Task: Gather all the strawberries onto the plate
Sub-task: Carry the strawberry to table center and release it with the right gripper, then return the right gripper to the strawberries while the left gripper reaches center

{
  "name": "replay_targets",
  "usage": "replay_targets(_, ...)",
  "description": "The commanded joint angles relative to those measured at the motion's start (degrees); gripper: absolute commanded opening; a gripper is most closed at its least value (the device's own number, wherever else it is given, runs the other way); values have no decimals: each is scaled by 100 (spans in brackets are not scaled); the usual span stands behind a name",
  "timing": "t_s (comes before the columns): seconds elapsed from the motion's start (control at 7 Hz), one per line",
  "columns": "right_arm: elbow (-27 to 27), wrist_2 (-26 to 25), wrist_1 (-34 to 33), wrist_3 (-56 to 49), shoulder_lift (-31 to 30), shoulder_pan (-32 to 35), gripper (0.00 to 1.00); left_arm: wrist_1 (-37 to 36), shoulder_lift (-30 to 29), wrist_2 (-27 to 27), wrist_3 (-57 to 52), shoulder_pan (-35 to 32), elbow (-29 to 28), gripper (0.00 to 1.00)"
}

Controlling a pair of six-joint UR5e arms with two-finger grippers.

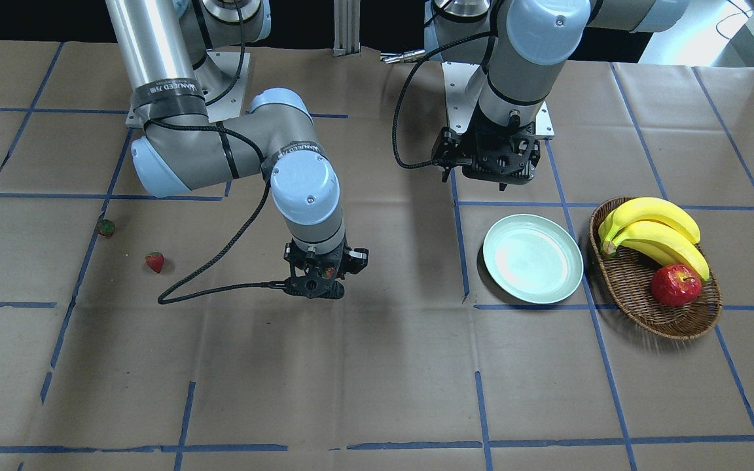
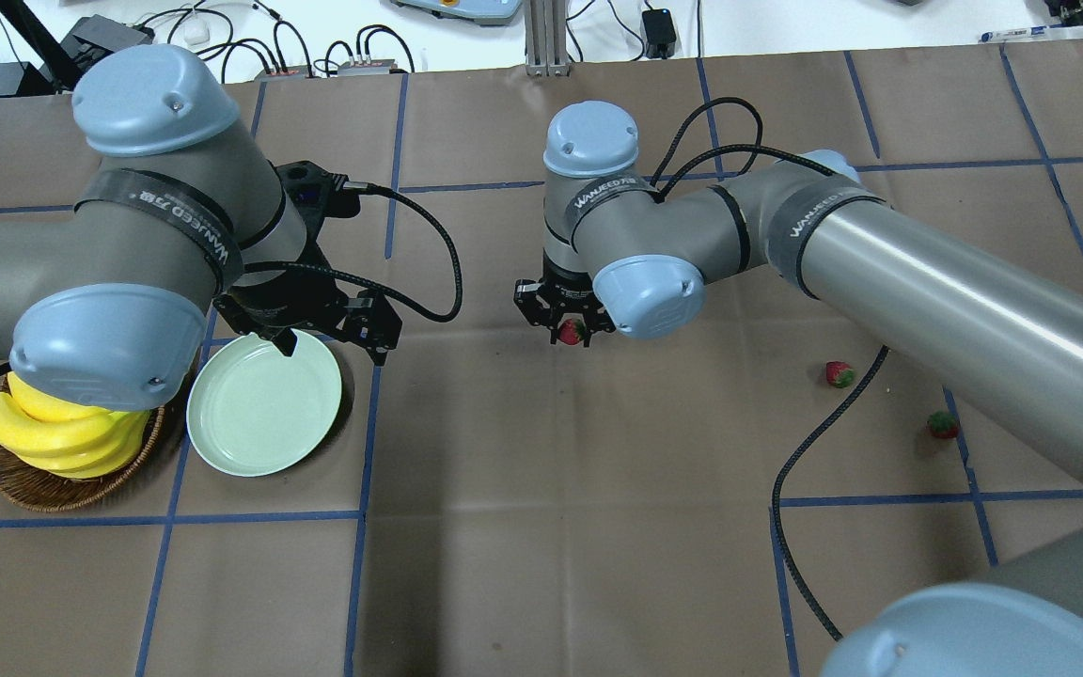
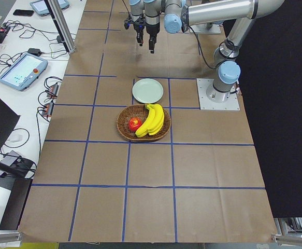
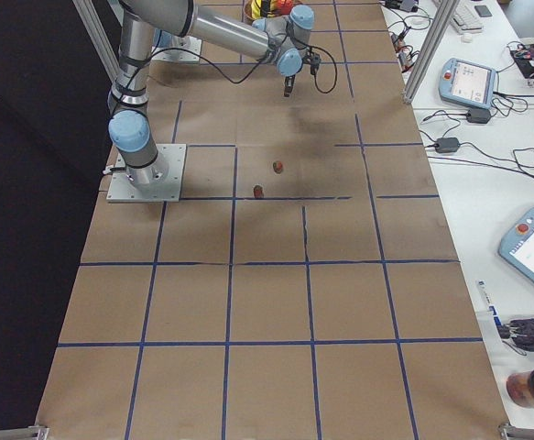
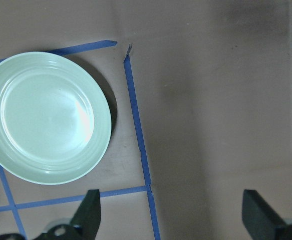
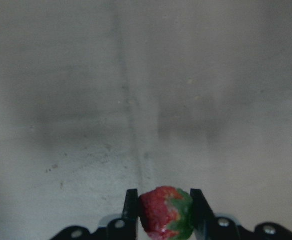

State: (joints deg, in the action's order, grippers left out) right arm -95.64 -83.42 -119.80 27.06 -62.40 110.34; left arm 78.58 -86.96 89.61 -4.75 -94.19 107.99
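Observation:
My right gripper is shut on a small red strawberry with a green top and holds it above the bare paper, well to the right of the plate in the overhead view. Two more strawberries lie on the table further right; in the front view they show as one and another. The pale mint-green plate is empty and also shows in the left wrist view. My left gripper is open and empty above the bare table beside the plate.
A brown wicker basket with bananas and a red apple stands right beside the plate. Black cables hang from both wrists. Blue tape lines cross the brown paper table cover.

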Motion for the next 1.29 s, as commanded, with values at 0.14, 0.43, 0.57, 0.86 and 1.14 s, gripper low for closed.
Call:
replay_targets(0.14,46,256,-456,273,325,67,82,17,117,13,-17,-3,11,100)
replay_targets(0.43,81,256,-404,195,124,-55,100,8,109,-13,-26,6,11,100)
replay_targets(0.57,72,230,-308,99,-164,-178,100,-1,83,-31,-17,6,11,100)
replay_targets(0.86,2,133,777,-1047,-980,-1053,100,-578,21,-75,62,6,194,100)
replay_targets(1.14,-51,-489,1571,-2236,-1545,-1811,100,-765,-65,-362,428,15,502,100)
